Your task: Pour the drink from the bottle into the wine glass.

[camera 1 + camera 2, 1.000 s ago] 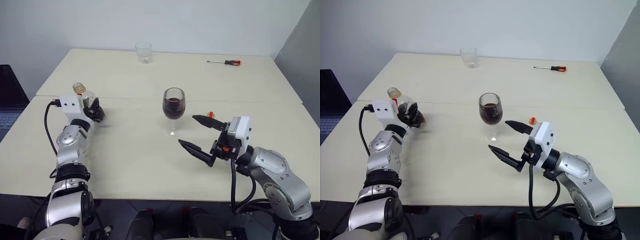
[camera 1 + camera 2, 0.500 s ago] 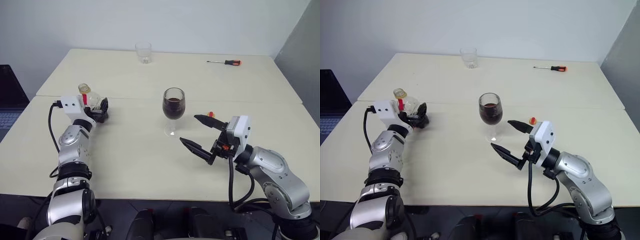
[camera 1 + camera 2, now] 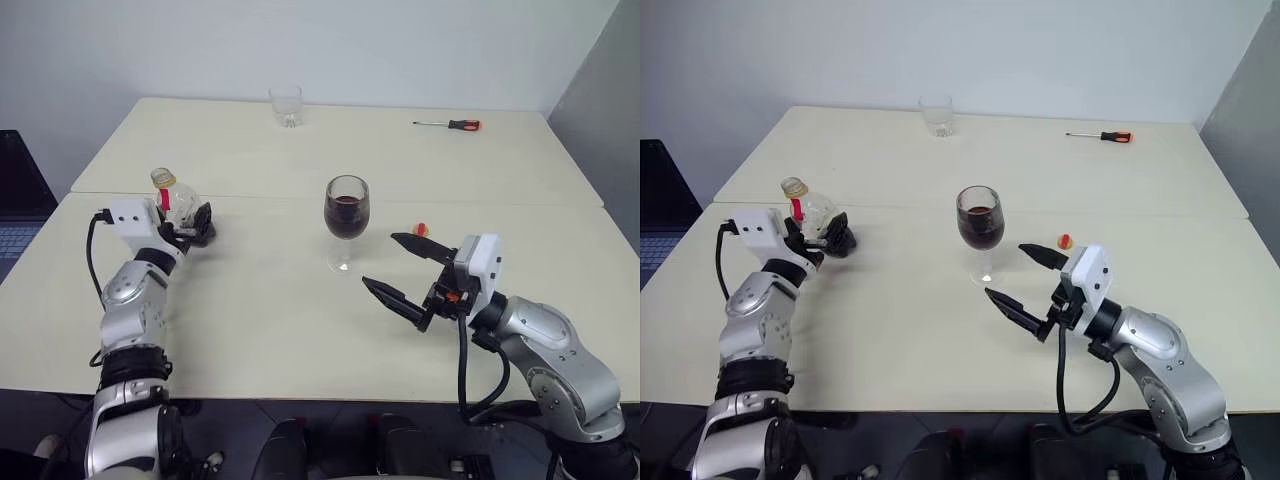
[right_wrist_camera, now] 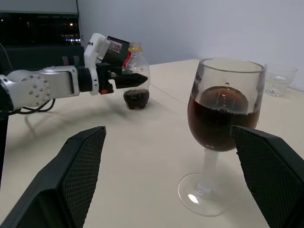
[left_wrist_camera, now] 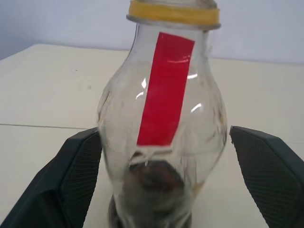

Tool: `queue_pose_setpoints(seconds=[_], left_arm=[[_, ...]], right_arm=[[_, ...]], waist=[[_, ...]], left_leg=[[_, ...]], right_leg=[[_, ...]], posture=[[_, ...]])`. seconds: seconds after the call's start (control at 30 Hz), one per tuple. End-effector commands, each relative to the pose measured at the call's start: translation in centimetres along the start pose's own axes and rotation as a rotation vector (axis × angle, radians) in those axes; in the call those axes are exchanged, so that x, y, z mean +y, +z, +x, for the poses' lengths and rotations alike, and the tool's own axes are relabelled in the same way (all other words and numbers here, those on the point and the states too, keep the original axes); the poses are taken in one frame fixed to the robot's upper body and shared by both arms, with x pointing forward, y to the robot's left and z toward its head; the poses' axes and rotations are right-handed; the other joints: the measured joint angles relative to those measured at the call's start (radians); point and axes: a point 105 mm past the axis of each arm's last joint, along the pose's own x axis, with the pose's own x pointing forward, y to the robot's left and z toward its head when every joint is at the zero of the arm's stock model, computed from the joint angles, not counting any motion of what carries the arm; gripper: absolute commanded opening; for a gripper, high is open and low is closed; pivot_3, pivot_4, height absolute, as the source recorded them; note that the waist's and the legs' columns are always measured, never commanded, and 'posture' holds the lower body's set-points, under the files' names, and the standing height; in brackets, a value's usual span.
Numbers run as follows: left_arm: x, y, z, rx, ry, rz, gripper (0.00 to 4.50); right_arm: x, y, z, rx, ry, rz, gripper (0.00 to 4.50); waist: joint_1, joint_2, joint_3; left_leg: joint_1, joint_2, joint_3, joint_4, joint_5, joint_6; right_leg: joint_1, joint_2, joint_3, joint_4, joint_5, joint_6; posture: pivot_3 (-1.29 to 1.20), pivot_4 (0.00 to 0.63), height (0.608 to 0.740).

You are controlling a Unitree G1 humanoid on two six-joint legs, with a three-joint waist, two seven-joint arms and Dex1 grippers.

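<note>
**Standing bottle between my spread left fingers, glass ahead of my right claw**

Bracketing the bottle (image 5: 164,118), my left claw (image 3: 196,222) has its two fingers (image 5: 78,175) parted, one on each side of the bulbous body; a clear gap shows at one finger, while the other sits right beside the plastic and I cannot tell whether it touches. The bottle stands upright on the table (image 3: 250,300), uncapped, its yellow-ringed mouth above my fingertips, a red strip down its side, and only a little of the drink (image 5: 152,178) pooled at its base.

My right claw (image 3: 405,272) hangs over the table with its fingers spread wide, gripping nothing. The wine glass (image 3: 346,222) stands upright just beyond and to the left of these fingertips, apart from them, its bowl about half full of dark liquid. A small yellow-and-red cap (image 3: 421,229) lies on the table close to my upper right finger. Farther off beyond both claws sit a short tumbler (image 3: 286,105) and a screwdriver (image 3: 451,125).
</note>
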Motion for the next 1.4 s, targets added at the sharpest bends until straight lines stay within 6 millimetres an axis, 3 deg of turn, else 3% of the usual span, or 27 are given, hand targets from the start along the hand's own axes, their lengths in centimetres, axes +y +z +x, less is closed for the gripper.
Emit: queue_pose_setpoints(seconds=[0.03, 0.2, 0.37, 0.7, 0.87, 1.03, 1.4], left_arm=[[0.0, 2.8, -2.1, -0.06, 0.015, 0.016, 4.48], [-1.6, 1.5, -5.1, 0.014, 0.008, -0.021, 4.48], [-5.1, -0.7, -7.8, 0.097, -0.039, -0.08, 4.48], [-10.1, -3.0, -8.3, 0.162, -0.146, -0.119, 4.48], [-10.8, -3.2, -9.1, 0.165, -0.142, -0.091, 4.48], [-10.2, -3.4, -10.0, 0.18, -0.066, -0.027, 4.48], [-9.5, -3.3, -12.0, 0.176, 0.021, 0.014, 4.48]], right_arm=[[0.2, 1.2, -0.9, -0.029, -0.023, -0.031, 4.5], [0.0, 0.3, -2.1, 0.008, -0.095, -0.019, 4.5], [-1.1, -1.4, -3.8, 0.068, -0.274, 0.023, 4.5], [-5.2, -5.9, -5.4, 0.227, -0.729, 0.059, 4.5], [-4.8, -7.7, -6.5, 0.254, -0.826, 0.158, 4.5], [-4.3, -8.8, -8.0, 0.277, -0.912, 0.195, 4.5], [-3.6, -9.3, -8.8, 0.271, -0.982, 0.191, 4.5]], waist=[[0.0, 0.0, 0.0], [0.005, 0.001, 0.0], [0.006, 0.001, 0.0], [0.005, 0.002, -0.001], [0.005, 0.002, -0.001], [0.005, 0.003, -0.001], [0.004, 0.005, -0.002]], left_leg=[[0.0, 0.0, 0.0, 0.0, 0.0, 0.0], [0.001, 0.0, -0.002, 0.0, 0.0, 0.0], [0.003, -0.001, -0.002, -0.001, 0.0, 0.0], [0.016, -0.002, 0.002, -0.004, 0.0, 0.0], [0.016, -0.002, 0.002, -0.005, 0.0, 0.0], [0.016, -0.002, 0.001, -0.005, -0.001, 0.0], [0.016, -0.002, 0.001, -0.01, -0.001, 0.0]], right_leg=[[0.0, 0.0, 0.0, 0.0, 0.0, 0.0], [0.002, -0.001, 0.001, -0.002, 0.0, 0.0], [0.007, -0.002, 0.001, -0.004, 0.0, 0.0], [0.019, -0.001, 0.001, -0.006, -0.002, 0.001], [0.019, -0.001, 0.001, -0.007, -0.002, 0.002], [0.019, -0.002, 0.002, -0.008, -0.002, 0.002], [0.019, -0.002, 0.002, -0.013, -0.003, 0.003]], posture=[[0.0, 0.15, 0.74], [0.0, 0.15, 0.74], [0.0, 0.15, 0.74], [0.0, 0.15, 0.74], [0.0, 0.15, 0.74], [0.0, 0.15, 0.74], [0.0, 0.15, 0.74]])
